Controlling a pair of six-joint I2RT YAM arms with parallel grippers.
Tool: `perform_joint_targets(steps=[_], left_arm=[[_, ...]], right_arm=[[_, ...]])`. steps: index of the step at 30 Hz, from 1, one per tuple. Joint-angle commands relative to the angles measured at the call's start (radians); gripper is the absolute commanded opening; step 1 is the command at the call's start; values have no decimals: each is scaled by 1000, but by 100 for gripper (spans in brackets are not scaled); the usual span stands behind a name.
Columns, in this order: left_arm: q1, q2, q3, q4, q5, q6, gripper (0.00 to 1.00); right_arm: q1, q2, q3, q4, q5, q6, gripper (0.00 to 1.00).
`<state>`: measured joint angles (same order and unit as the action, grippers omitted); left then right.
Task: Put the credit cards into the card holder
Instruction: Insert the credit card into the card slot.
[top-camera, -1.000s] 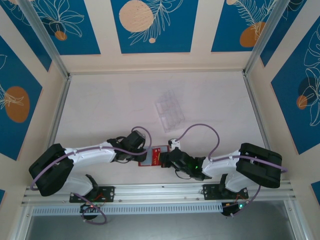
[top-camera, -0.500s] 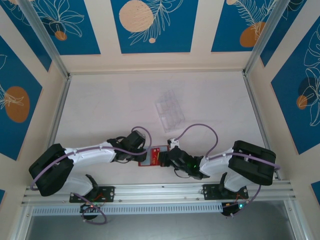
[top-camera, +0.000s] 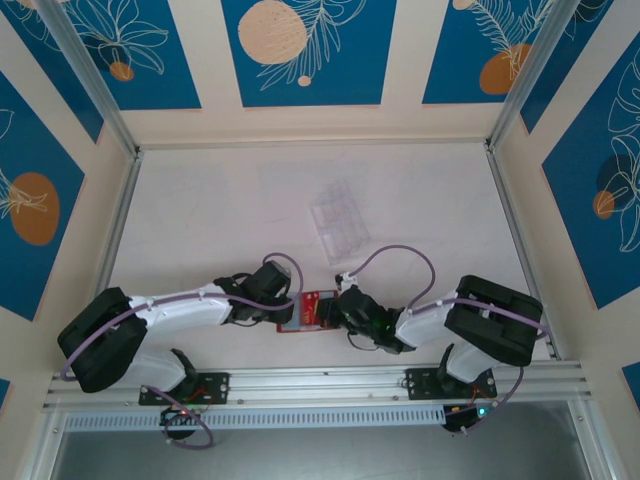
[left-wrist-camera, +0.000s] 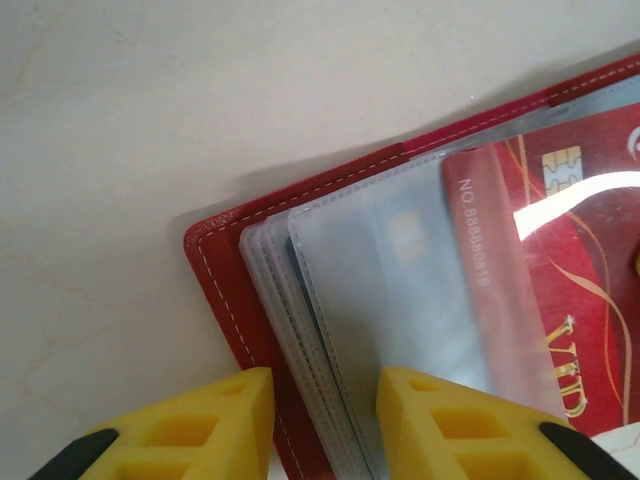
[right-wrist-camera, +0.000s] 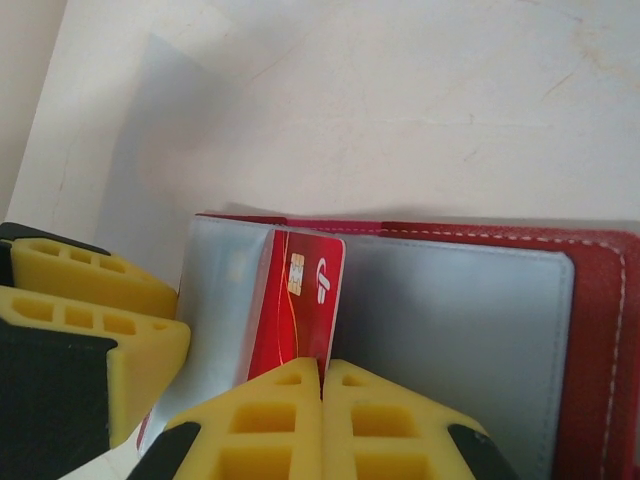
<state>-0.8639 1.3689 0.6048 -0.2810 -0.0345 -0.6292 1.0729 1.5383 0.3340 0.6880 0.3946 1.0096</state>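
Note:
The red card holder (top-camera: 306, 312) lies open near the table's front edge, between both grippers. Its stitched cover (left-wrist-camera: 225, 290) and clear sleeves (left-wrist-camera: 400, 300) show in the left wrist view. My left gripper (left-wrist-camera: 325, 400) grips its left edge, with the cover edge and sleeves between the fingers. My right gripper (right-wrist-camera: 321, 375) is shut on a red credit card (right-wrist-camera: 300, 300) with a chip. The card's left part (left-wrist-camera: 500, 260) sits under a translucent sleeve. Another card's chip (left-wrist-camera: 405, 235) shows faintly through a sleeve. The holder's grey inside (right-wrist-camera: 460, 330) lies open to the right.
A clear plastic compartment tray (top-camera: 338, 222) lies behind the grippers near the table's middle. The left gripper's yellow fingers (right-wrist-camera: 100, 340) sit close to the left of the red card. Metal rails (top-camera: 510, 220) edge the table.
The right arm's elbow and forearm have shifted left, bringing the right gripper slightly closer to the holder. The left arm and holder stay put.

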Motion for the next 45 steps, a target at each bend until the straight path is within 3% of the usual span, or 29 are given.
perform_joint_targets(steps=[1,24,32,39,45], left_arm=[[12,19,-28,-105,-27,-3,33],[18,-19,4,-125,-18,-4,33],[77,-161,5,-179,34,-12,35],[122,-158,-13,-177,50,12,21],[121,-63,-16,-96,77,26,16]], right_arm=[[-4,51,15,-7,-32,-19,0],[-33,158,79,-52,-197,-33,0],[-48,173,83,-84,-200,-23,0],[-53,160,88,-109,-206,-31,0],[-58,141,101,-143,-228,-58,0]])
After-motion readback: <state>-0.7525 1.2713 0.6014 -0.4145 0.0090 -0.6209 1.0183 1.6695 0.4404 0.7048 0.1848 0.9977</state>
